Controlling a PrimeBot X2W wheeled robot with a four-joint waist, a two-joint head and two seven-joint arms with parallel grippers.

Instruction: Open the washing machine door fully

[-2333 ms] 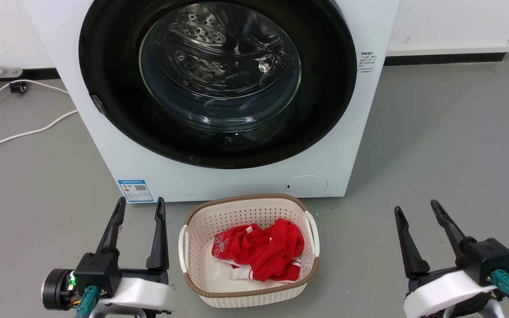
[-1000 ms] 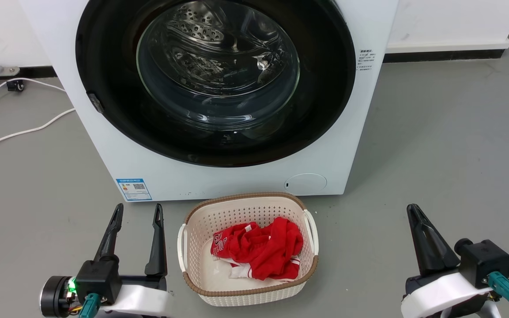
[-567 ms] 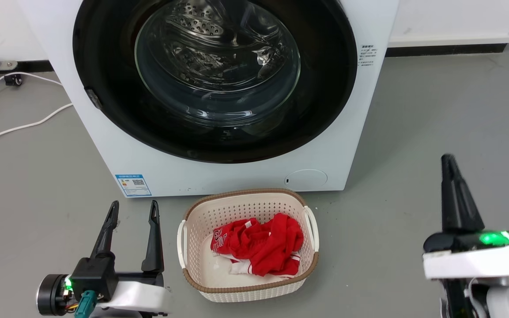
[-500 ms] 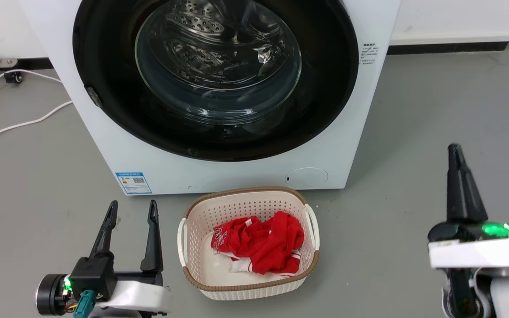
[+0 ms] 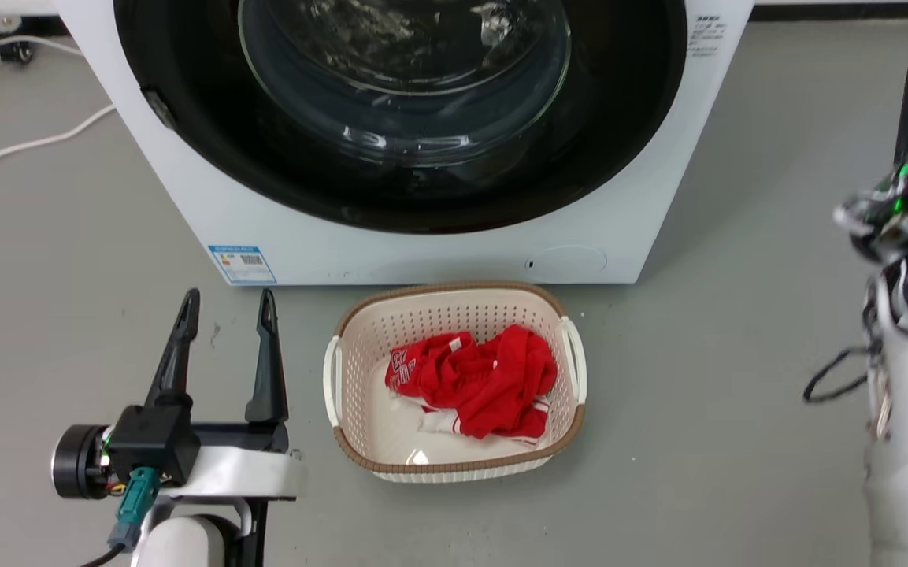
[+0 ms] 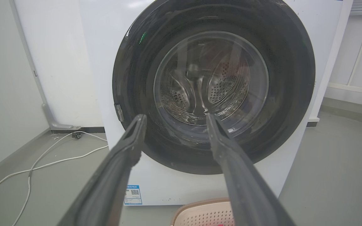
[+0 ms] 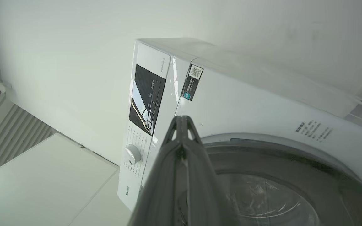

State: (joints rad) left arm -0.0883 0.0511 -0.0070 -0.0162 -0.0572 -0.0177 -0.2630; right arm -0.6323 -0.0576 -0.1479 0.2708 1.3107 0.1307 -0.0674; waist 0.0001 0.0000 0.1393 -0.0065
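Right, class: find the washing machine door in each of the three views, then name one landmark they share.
Head view: the door spans the top, cut off by the upper edge.
Left wrist view: the door sits in the upper centre, its top cut off, beyond the open left gripper.
Right wrist view: the door lies at lower right, tilted, partly behind the shut right gripper.
Shared landmark: the glass bowl at the door's centre.

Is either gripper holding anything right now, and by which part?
Nothing is held. The left gripper is open and empty beside the basket; the right gripper is shut on nothing, clear of the washing machine door.
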